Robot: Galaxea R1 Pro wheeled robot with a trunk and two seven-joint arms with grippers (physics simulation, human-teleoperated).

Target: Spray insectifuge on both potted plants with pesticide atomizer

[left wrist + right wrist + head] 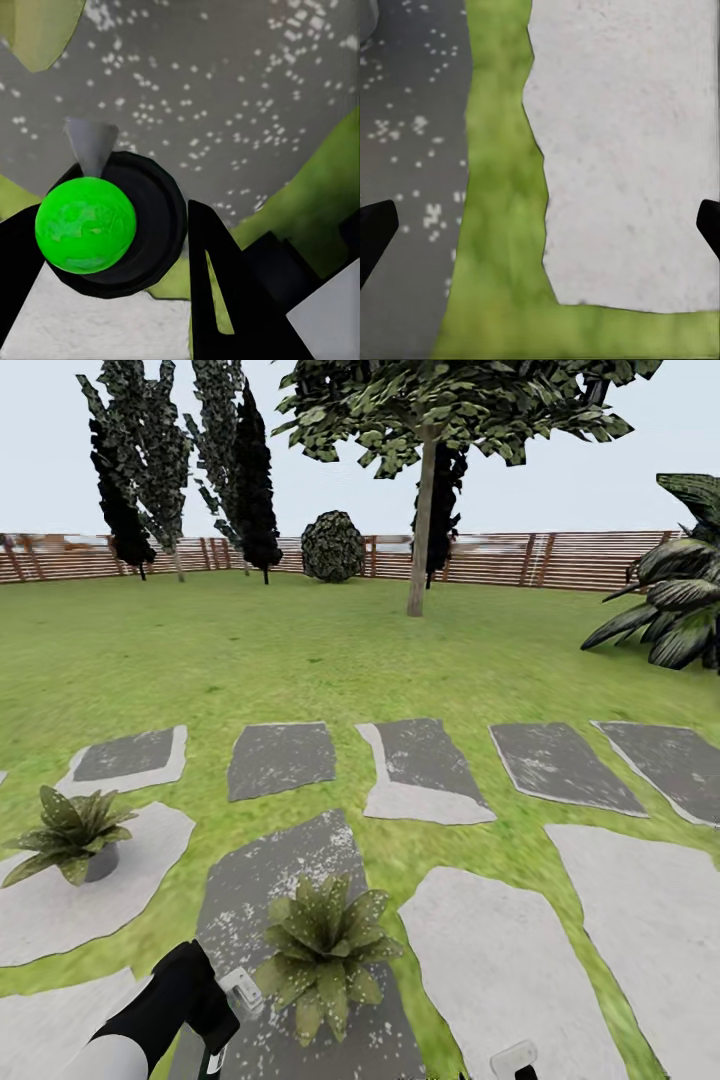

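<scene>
In the head view my left gripper [215,1015] hangs low at the left, shut on the pesticide atomizer [240,990], beside the nearer potted plant [325,945]. That plant stands on a dark grey stepping stone [250,880] flecked with white specks. The second potted plant [72,830], in a grey pot, sits on a pale stone further left. In the left wrist view the atomizer [120,217] appears end-on as a dark round body with a bright green ball, held between black fingers [225,292]. My right gripper [540,232] is open above grass and pale stone, with nothing in it.
Stepping stones [560,765] run in rows across the lawn. A big dark striped plant [680,600] stands at the right, and a tree trunk [422,530], a round bush [333,545] and a brown slatted fence [560,558] lie far ahead.
</scene>
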